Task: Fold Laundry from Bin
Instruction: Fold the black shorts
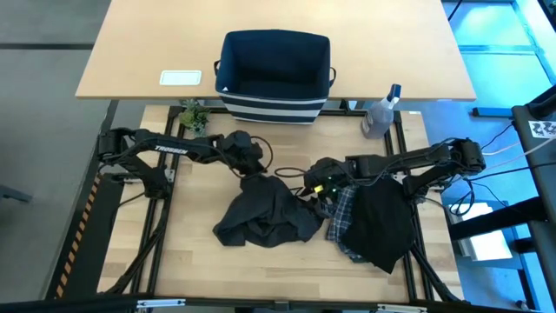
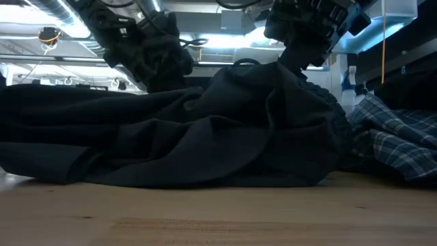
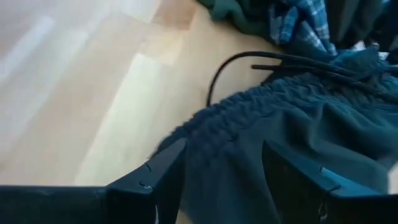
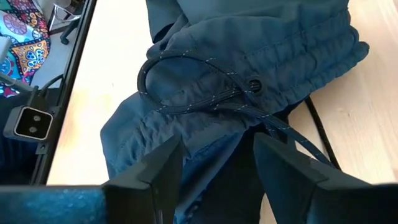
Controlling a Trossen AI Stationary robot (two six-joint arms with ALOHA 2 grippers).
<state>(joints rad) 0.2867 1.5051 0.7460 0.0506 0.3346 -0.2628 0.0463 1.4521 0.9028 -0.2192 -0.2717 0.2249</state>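
A dark garment with a gathered waistband and a drawstring (image 1: 261, 213) lies crumpled mid-table, resting on the wood. To its right lie the blue-and-white plaid shirt (image 1: 341, 217) and a black garment (image 1: 380, 224); a bit of green cloth (image 3: 233, 9) shows beside the plaid. My left gripper (image 3: 224, 155) is open over the dark garment's far left edge, its fingers either side of the gathered waistband (image 3: 249, 109). My right gripper (image 4: 217, 149) is open at the garment's far right part, above the drawstring eyelet (image 4: 254, 85). The bin (image 1: 274, 109) stands beyond the table's far edge. My left gripper slants down from the far left with the waistband's cloth between its open fingers; whether the fingers touch it I cannot tell. My right gripper slants down from the right over the waistband by the drawstring; whether its fingers touch the cloth I cannot tell.
A clear spray bottle (image 1: 380, 113) stands at the far right corner and a small plant (image 1: 193, 115) at the far left. A white card (image 1: 181, 77) lies on the bin's table. Bare wood lies to the left and near side of the garments.
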